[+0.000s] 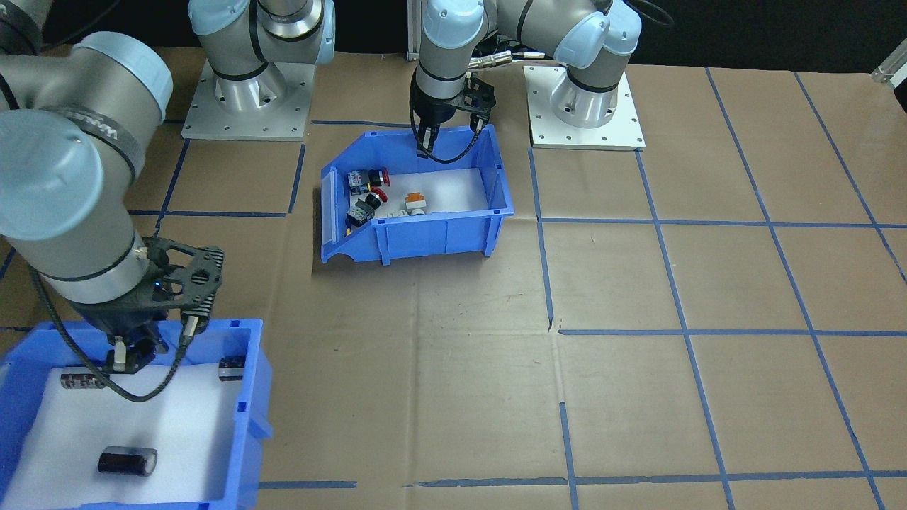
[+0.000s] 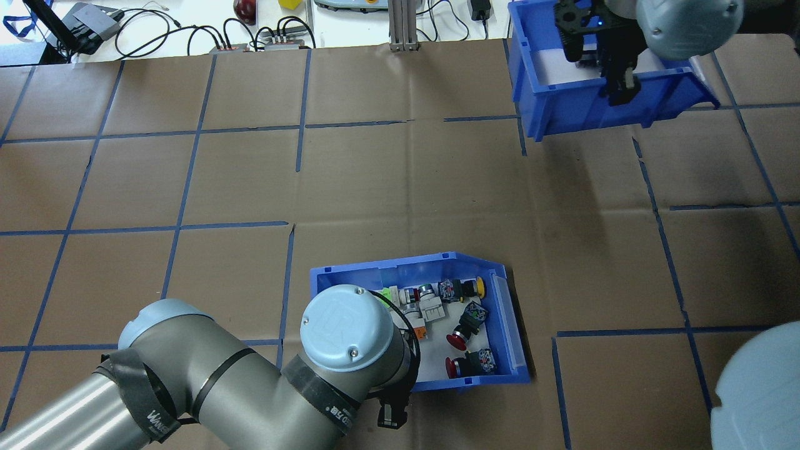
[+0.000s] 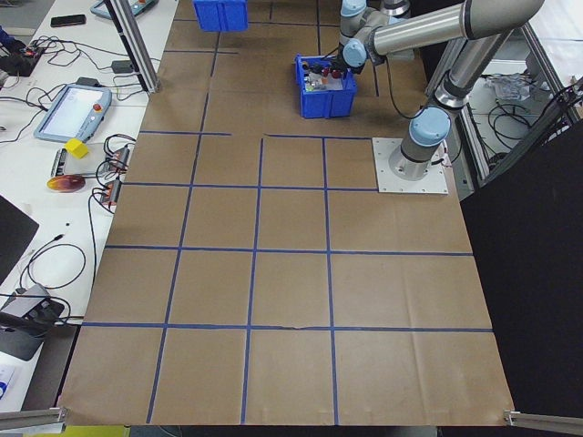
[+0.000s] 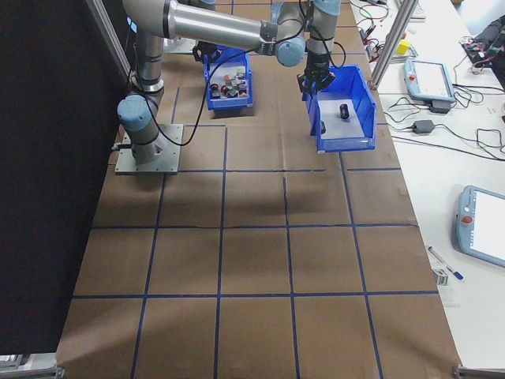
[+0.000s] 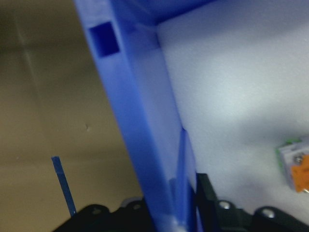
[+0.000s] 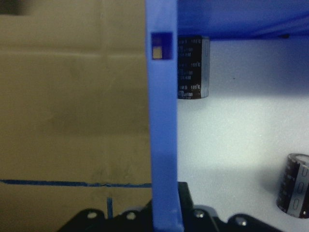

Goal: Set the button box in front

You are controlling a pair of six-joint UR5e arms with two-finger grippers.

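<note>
The button box is a blue bin with a white liner, and it holds switches with red heads and orange, yellow and green parts. It stands near the robot's side of the table, about mid-width. My left gripper is shut on its wall nearest the robot; in the left wrist view that blue wall runs between the fingers. My right gripper is shut on the wall of a second blue bin at the far right of the table.
The second bin holds black cylinders on white foam. Both arm bases stand on plates behind the button box. Brown paper with blue tape lines covers the table. Cables and a pendant lie on the side bench.
</note>
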